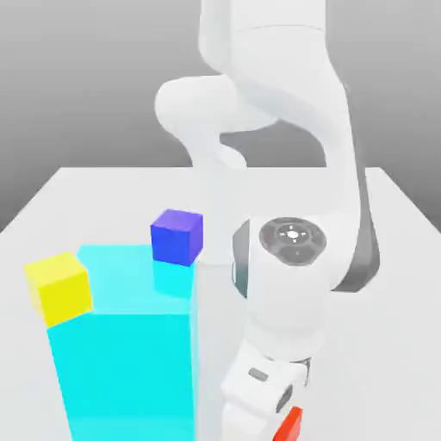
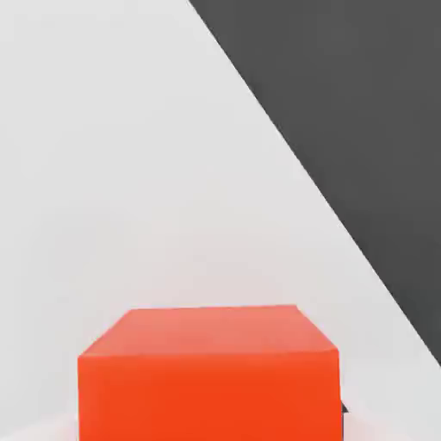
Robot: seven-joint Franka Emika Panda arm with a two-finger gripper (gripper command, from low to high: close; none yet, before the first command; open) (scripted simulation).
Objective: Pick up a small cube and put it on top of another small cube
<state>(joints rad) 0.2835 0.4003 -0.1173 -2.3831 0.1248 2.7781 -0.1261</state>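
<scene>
Your gripper (image 1: 274, 422) sits at the bottom edge of the exterior view, right of centre, and its fingers are clenched on the small red-orange cube (image 1: 290, 425), of which you see just a sliver poking out at the very bottom of that frame. In the hand view the same cube (image 2: 207, 375) fills the lower middle of the picture, one face and its top turned to the camera, with the white table (image 2: 129, 172) spread behind it and a dark band beyond the table's edge in the upper right. Moving outward in the exterior view, the white wrist and hand rise from the gripper through the centre right of the frame, and the rest of the arm (image 1: 284, 129) bends up toward the top. To the left of the hand stands the big cyan block (image 1: 129, 362) (translucent, taking up the lower left). The blue-violet cube (image 1: 177, 235) shows at the block's far upper edge, just left of centre; whether it rests on the block or behind it, you cannot tell. The yellow cube (image 1: 59, 288) shows against the block's upper left corner, at the left of the frame.
</scene>
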